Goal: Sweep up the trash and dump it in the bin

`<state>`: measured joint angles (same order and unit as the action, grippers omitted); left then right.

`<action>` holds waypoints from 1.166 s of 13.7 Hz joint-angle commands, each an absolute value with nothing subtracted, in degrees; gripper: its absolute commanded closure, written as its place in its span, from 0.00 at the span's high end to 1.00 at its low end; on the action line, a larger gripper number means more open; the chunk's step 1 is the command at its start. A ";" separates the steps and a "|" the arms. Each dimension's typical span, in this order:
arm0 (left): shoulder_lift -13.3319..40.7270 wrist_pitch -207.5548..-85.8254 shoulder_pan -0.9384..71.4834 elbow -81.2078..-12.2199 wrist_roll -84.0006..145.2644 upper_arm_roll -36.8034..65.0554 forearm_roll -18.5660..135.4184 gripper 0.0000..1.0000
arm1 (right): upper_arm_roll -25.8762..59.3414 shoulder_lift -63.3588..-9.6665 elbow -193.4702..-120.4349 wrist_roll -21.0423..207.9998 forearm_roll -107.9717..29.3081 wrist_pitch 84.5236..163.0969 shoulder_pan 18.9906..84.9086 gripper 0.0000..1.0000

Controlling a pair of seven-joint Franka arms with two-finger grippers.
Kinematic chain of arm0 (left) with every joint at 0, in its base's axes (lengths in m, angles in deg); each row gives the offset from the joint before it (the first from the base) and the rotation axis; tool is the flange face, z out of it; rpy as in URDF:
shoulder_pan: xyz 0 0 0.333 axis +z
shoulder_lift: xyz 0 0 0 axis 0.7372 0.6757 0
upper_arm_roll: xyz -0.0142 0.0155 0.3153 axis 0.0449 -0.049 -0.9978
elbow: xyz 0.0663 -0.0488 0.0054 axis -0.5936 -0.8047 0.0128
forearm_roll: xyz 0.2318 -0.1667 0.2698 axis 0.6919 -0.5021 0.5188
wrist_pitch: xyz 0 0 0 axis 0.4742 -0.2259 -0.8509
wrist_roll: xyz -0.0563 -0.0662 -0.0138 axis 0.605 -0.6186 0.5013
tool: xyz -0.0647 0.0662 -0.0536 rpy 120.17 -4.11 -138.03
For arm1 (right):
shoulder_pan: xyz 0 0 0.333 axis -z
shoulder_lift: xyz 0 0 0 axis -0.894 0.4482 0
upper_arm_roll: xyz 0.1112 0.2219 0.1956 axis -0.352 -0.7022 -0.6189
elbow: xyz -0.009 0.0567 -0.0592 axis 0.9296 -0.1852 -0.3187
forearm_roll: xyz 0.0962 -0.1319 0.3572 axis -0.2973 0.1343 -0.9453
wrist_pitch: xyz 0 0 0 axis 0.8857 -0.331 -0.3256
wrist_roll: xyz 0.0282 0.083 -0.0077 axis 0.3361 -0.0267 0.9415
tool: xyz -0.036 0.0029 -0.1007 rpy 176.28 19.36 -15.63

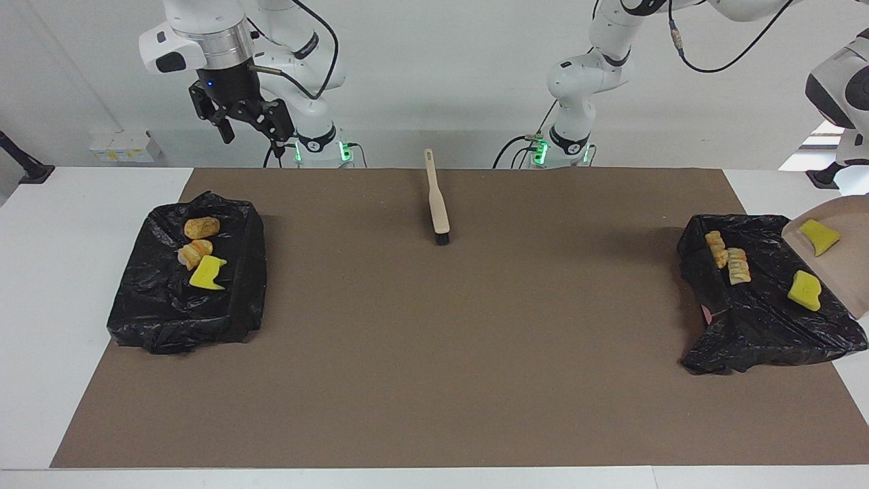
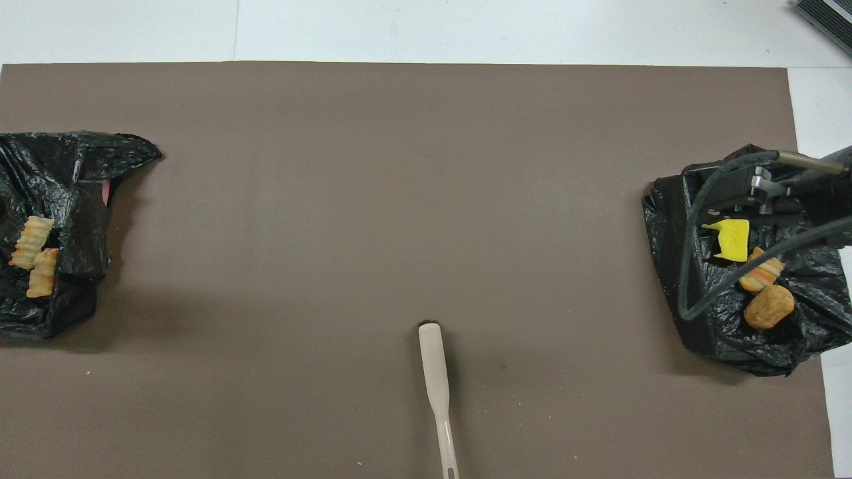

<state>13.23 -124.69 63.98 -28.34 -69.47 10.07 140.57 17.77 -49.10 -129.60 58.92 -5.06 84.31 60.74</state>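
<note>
In the facing view, the dustpan (image 1: 838, 272) is tilted steeply over the black bin (image 1: 753, 305) at the left arm's end of the table. One yellow chunk (image 1: 819, 237) is on the pan and another yellow chunk (image 1: 805, 291) lies on the bag just beside the pan's lip. Two pale ridged lumps (image 1: 728, 258) are already in this bin. The left gripper is out of the picture here; it is closed, and I judge it holds the pan handle, which is not visible. The right gripper (image 1: 248, 122) hangs empty with its fingers apart, high above the table edge, and waits. The second bin (image 1: 190, 285) at the right arm's end holds a brown roll (image 1: 201, 227), a striped lump (image 1: 195, 252) and a yellow piece (image 1: 207, 273). The brush (image 1: 438, 200) lies on the mat between the bins.

In the overhead view, only the brush (image 2: 436, 386), both bins and the right gripper (image 2: 752, 189) over its bin (image 2: 732, 332) are seen.

The risk: the chunk on the pan may stick, or bounce off the loose bag onto the mat if the pan is withdrawn too soon
</note>
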 commanded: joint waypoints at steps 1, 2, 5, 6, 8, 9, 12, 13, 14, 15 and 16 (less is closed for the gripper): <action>11.11 -127.32 63.93 -32.09 -67.87 9.43 142.27 0.00 | 17.60 -47.98 -127.73 60.17 -5.75 83.11 61.44 1.00; 11.11 -125.40 63.32 -31.82 -68.13 9.43 143.49 0.00 | 17.78 -48.51 -128.86 60.08 -6.36 83.12 62.22 1.00; 11.46 -118.83 62.61 -28.93 -69.01 9.95 145.87 0.00 | 17.78 -52.19 -134.92 60.08 -7.16 85.65 62.58 1.00; 11.29 -114.87 60.69 -28.40 -68.84 9.96 145.96 0.00 | 17.78 -52.99 -136.50 59.99 -7.16 86.54 63.19 1.00; 10.85 -111.76 59.01 -28.39 -68.48 9.96 147.28 0.00 | 17.78 -53.52 -137.31 60.08 -7.16 86.72 63.37 1.00; 10.84 -111.93 59.00 -28.39 -68.48 9.96 147.28 0.00 | 17.78 -53.61 -137.40 60.08 -7.25 86.72 63.55 1.00; 11.02 -111.93 58.48 -28.22 -68.48 9.96 147.37 0.00 | 17.78 -53.70 -137.40 60.08 -7.95 86.72 63.99 1.00; 11.02 -111.93 58.13 -28.22 -68.40 9.96 147.28 0.00 | 17.78 -53.70 -137.40 60.17 -7.95 86.81 63.99 1.00; 11.02 -111.76 57.95 -28.22 -68.40 9.96 147.28 0.00 | 17.78 -53.61 -137.40 60.25 -8.04 86.81 63.99 1.00; 11.02 -111.41 57.60 -28.22 -68.57 9.96 146.50 0.00 | 17.78 -53.61 -137.40 60.86 -8.04 87.07 64.08 1.00; 10.76 -110.18 57.60 -28.57 -68.57 10.04 146.06 0.00 | 17.78 -53.52 -137.40 62.79 -8.04 87.85 64.16 1.00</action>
<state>11.16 -112.74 58.83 -28.60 -69.21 10.44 146.06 18.02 -52.09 -135.31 59.41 -6.47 85.64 62.98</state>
